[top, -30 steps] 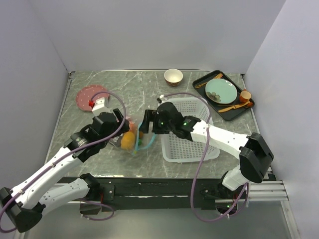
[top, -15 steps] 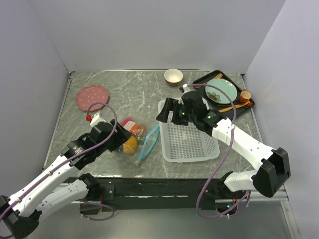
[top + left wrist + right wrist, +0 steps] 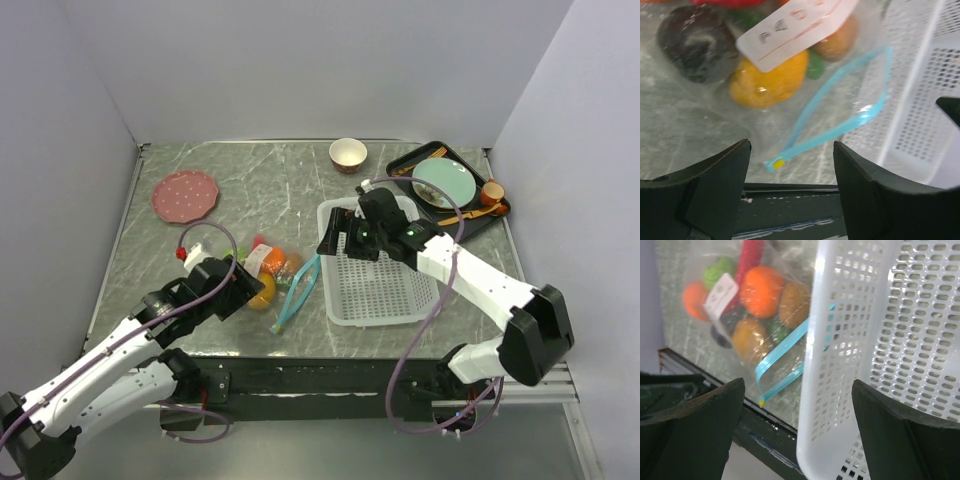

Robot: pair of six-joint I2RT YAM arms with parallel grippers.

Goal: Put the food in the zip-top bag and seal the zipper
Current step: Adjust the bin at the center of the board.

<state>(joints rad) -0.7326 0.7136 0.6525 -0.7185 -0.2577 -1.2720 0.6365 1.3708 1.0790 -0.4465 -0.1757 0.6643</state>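
Lying on the zip-top bag (image 3: 840, 95) — white label (image 3: 795, 27), writing blurred.

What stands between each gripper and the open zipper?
The white mesh basket's side wall sits partly between the right gripper and the zipper, screening one end. Nothing visible lies between the left gripper and the zipper.

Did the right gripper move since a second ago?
Yes. The right gripper pulled back rightward from the zip-top bag and now hangs over the white basket's far-left corner.
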